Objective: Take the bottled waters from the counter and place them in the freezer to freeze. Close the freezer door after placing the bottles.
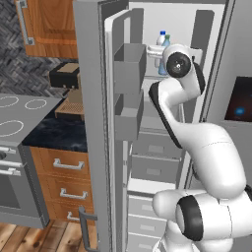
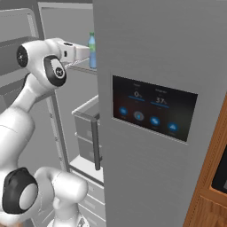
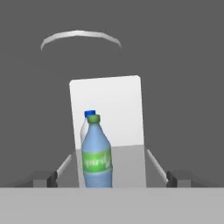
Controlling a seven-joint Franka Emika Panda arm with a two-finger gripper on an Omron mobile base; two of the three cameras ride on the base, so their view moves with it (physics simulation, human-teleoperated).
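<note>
Hand view: the gripper [image 3: 113,178] with its jaws spread wide, one dark fingertip [image 3: 43,178] at each lower corner. Between the jaws, apart from both tips and set a little toward the left one, stands the clear bluish bottle [image 3: 96,153], upright, with a green cap and a green label band bearing pale lettering too blurred to read. Directly behind it, farther from the jaws and mostly hidden, stands the white bottle [image 3: 86,124], of which the blue cap and a strip of pale shoulder show. Both rest on a grey shelf [image 3: 129,164] ahead of the jaws.

Left base view: the two bottles stand upright, side by side, on an upper shelf inside the freezer [image 1: 162,147], just beyond the arm's hand; the freezer door [image 1: 93,123] stands open, its inner bins facing the compartment, with the counter [image 1: 54,133] beyond it.

Right base view: the green-capped bottle just past the hand; the neighbouring door carries a dark panel [image 2: 153,113] with blue-lit icons and two small numeric readouts, not clearly legible.
</note>
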